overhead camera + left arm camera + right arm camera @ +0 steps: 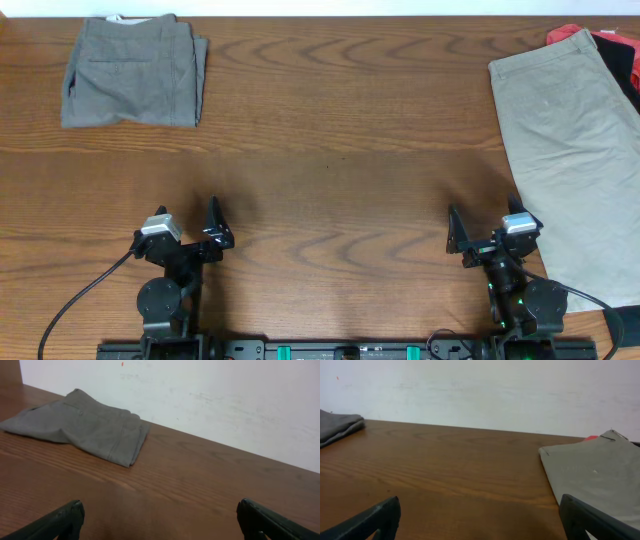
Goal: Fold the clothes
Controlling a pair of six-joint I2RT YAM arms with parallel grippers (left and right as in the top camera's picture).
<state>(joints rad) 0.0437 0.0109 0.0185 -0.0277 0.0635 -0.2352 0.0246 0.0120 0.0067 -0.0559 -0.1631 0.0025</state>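
Folded grey shorts [133, 71] lie at the far left of the wooden table; they also show in the left wrist view [82, 425] and at the left edge of the right wrist view [335, 427]. A beige garment [572, 150] lies spread flat along the right side, also seen in the right wrist view [592, 472]. A red and black garment [605, 45] sticks out behind it. My left gripper [190, 238] is open and empty near the front edge, left of centre. My right gripper [480, 240] is open and empty near the front edge, just left of the beige garment.
The bare wooden table [330, 150] spans the middle between the two garments. A white wall [225, 395] runs along the table's far edge. Black cables [70, 305] trail from the grippers at the front.
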